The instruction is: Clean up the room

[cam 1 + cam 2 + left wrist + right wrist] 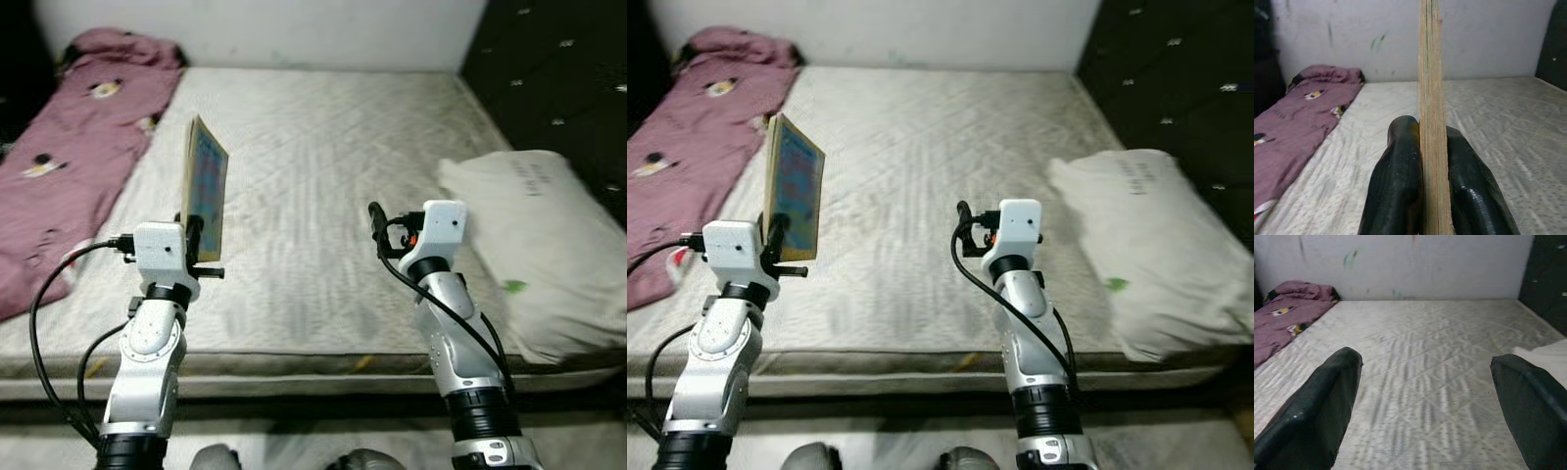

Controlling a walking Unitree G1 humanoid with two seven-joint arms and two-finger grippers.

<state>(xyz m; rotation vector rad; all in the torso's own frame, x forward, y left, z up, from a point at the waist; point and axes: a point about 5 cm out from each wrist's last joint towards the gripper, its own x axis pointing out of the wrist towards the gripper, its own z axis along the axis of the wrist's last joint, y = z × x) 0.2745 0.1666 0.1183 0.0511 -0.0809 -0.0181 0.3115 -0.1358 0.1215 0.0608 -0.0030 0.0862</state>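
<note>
A thin book (206, 188) with a colourful cover stands upright on its edge above the near left part of the mattress (323, 166). My left gripper (195, 238) is shut on its lower end; in the left wrist view both black fingers (1396, 186) press against the book's edge (1431, 98). My right gripper (377, 230) hovers over the near middle of the mattress, open, with nothing between its fingers (1327, 401).
A purple blanket (69, 147) with small printed figures lies along the left side of the mattress. A white pillow (534, 245) rests at the right edge, next to a dark tufted panel (558, 69). A pale wall (265, 29) runs behind.
</note>
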